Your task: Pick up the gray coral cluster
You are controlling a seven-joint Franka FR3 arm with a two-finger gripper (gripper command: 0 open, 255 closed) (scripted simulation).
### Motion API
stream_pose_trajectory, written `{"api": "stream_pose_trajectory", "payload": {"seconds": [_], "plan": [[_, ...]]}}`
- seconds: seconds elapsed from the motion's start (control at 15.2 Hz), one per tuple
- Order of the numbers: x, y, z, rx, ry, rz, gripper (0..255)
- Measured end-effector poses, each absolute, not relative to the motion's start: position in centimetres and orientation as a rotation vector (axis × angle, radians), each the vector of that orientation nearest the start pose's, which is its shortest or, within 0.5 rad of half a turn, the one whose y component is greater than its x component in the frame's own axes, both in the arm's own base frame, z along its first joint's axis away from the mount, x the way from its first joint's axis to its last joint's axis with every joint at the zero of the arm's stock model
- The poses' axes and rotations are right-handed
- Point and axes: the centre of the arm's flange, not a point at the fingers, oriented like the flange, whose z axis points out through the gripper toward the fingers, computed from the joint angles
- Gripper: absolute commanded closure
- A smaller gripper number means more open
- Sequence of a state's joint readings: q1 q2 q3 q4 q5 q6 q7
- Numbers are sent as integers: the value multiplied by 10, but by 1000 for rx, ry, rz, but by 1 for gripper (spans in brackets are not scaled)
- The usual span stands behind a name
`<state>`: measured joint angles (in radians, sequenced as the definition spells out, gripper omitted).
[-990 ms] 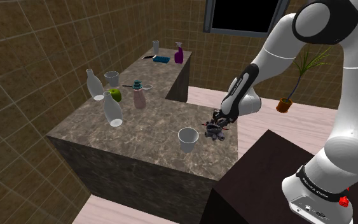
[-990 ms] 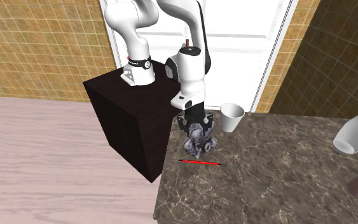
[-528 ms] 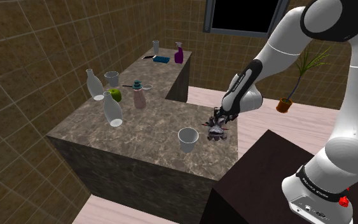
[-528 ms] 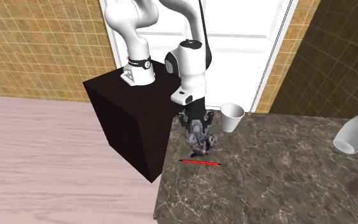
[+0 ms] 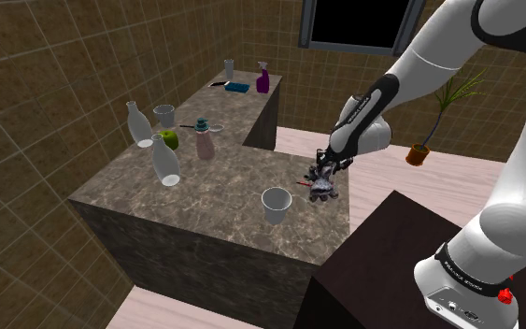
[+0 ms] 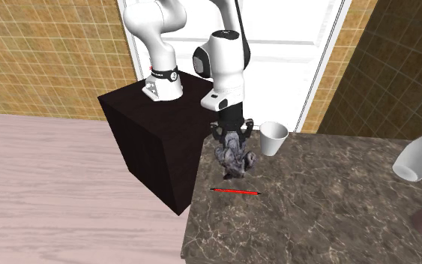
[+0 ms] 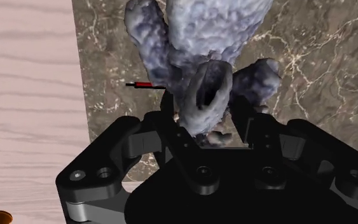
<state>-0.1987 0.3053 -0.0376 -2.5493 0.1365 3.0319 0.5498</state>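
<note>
Gripping the mottled gray, knobbly coral cluster (image 6: pixel 234 156) by one hollow stub, your black jaws are clenched on it from either side. In the wrist view the lumpy bulk of the piece hangs beyond them toward the dark veined marble bench (image 5: pixel 205 187). The jaws stand narrowly apart, only as wide as that stub, and touch nothing else.

In the second exterior view the cluster hangs beneath the wrist near the bench edge closest to the dark box stand (image 6: pixel 145 131). A thin red pen (image 6: pixel 235 192) lies on the stone at six o'clock of it, and a white cup (image 6: pixel 273 137) stands at two o'clock. The underside looks to be just above the surface, though you cannot be sure it is clear.

Expect a stiff, rough-skinned piece that will not give under pressure, probably light for its size, and brittle at the thinner lobes. Its bumpy surface should resist slipping, but the uneven shape means contact on a few high spots only. The thick stub is a sound place to hold. The weight sits below the grip, so you should expect it to swing or twist if moved sharply.
</note>
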Motion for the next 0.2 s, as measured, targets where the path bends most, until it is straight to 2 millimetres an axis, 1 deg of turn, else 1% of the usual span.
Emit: {"api": "stream_pose_trajectory", "payload": {"seconds": [0.13, 0.2], "plan": [[451, -120, 186, -2767, 1367, -268, 255], [450, -120, 188, -2767, 1367, -268, 255]]}}
